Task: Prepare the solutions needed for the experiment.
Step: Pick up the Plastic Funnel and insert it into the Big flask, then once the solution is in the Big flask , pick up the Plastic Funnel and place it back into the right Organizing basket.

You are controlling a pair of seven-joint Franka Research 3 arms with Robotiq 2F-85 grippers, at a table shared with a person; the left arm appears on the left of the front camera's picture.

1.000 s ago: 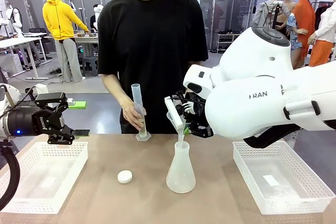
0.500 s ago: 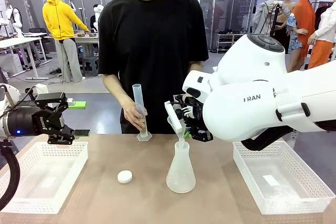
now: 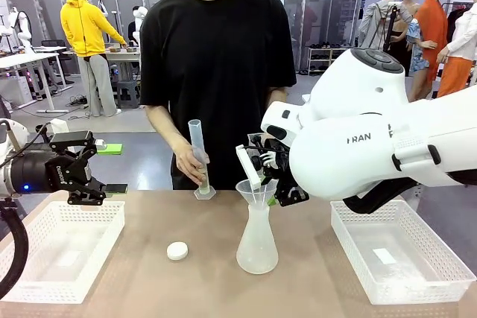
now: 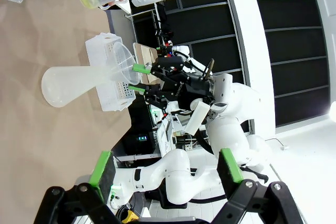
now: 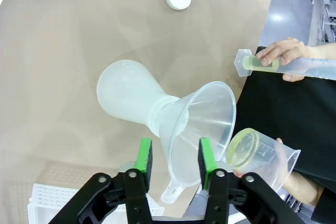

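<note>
And the right tool (image 5: 175, 156) sits jaws apart astride the funnel (image 5: 207, 114) seated in the flask (image 5: 126, 95) just ahead, left tool (image 4: 167, 169) gaping wide.

Clear yellow-green solutions (image 5: 261, 63), shallow in cylinder (image 5: 310, 67), shallow in beaker (image 5: 265, 157)

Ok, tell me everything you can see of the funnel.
The funnel is clear, translucent plastic, a wide cone with a small tab on its rim. It sits in the neck of the frosted conical flask, empty as far as shows. The right gripper has its fingers parted, flanking the rim.
</note>
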